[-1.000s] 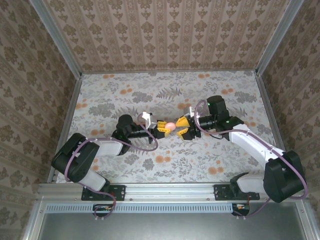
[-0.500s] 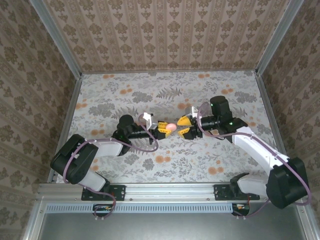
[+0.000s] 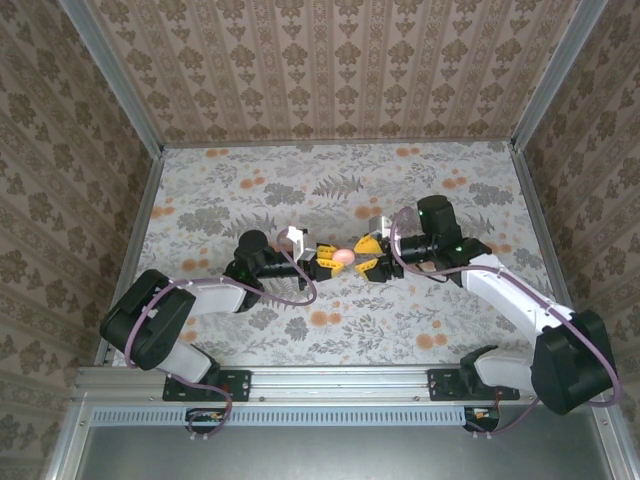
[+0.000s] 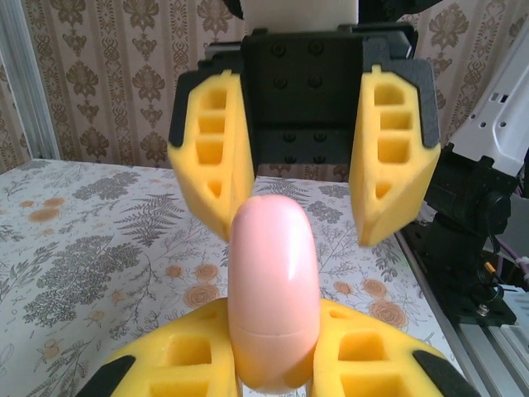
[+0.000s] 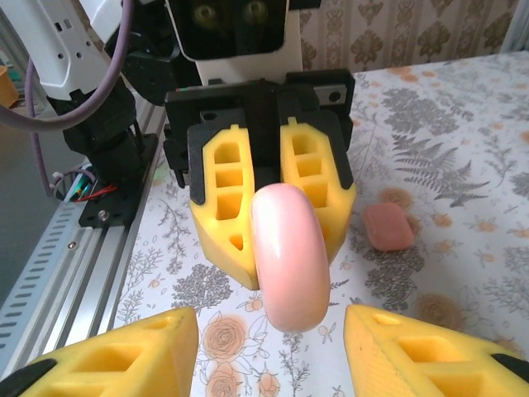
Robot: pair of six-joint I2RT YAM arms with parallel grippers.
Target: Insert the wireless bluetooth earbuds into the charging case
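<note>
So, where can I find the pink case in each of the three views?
Top external: the pink case is at the table centre, between the left gripper and the right gripper.
Left wrist: bottom centre, upright, clamped by the left gripper.
Right wrist: middle, in front of the left gripper.
Shared landmark: the left gripper's yellow fingers holding it.

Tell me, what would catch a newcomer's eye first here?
A glossy pale pink pod at mid-table, clamped in the yellow jaws of the left arm. Facing it, the right arm holds its jaws spread open at the pod's free end. A small salmon block lies on the flowery table nearby.
</note>
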